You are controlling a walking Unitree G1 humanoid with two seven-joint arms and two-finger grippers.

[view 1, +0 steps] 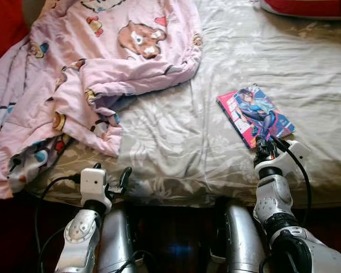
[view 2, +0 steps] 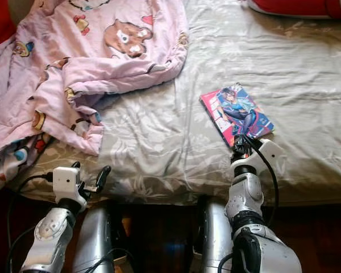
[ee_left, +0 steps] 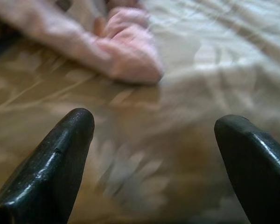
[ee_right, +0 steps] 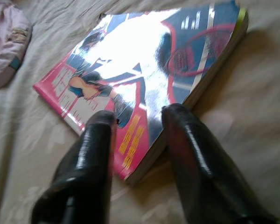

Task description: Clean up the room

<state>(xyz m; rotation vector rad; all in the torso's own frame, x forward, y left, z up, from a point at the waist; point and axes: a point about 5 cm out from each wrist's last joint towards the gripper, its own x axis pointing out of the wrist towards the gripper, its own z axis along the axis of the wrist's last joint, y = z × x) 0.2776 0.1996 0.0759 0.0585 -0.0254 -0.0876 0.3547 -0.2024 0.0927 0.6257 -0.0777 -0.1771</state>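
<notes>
**A:** What lies in front of the robot?

**B:** A bed covered by a beige sheet (view 1: 176, 142) with a pale leaf pattern. A pink blanket (view 1: 85, 74) printed with cartoon bears is crumpled over the robot's left part of the bed, one edge hanging off the near side. At the far right corner there is a strip of something red (view 1: 307, 7).

**A:** And what is there to tidy?

**B:** A glossy comic book (view 1: 254, 115) with a pink border and a blue-clad figure on its cover. It lies flat on the sheet, to the robot's right, well apart from the blanket.

**A:** Where is the right gripper?

**B:** The right gripper (ee_right: 139, 122) is at the book's near corner. In the right wrist view its two black fingers (ee_right: 95, 154) stand a little apart, with the corner of the book between them, one finger over the cover and the other at the edge. They do not actually pinch the book.

**A:** And the left?

**B:** The left gripper (ee_left: 154, 140) hovers low at the near edge of the bed, its fingers spread wide with nothing between them. A fold of the pink blanket lies on the sheet just beyond them.
</notes>
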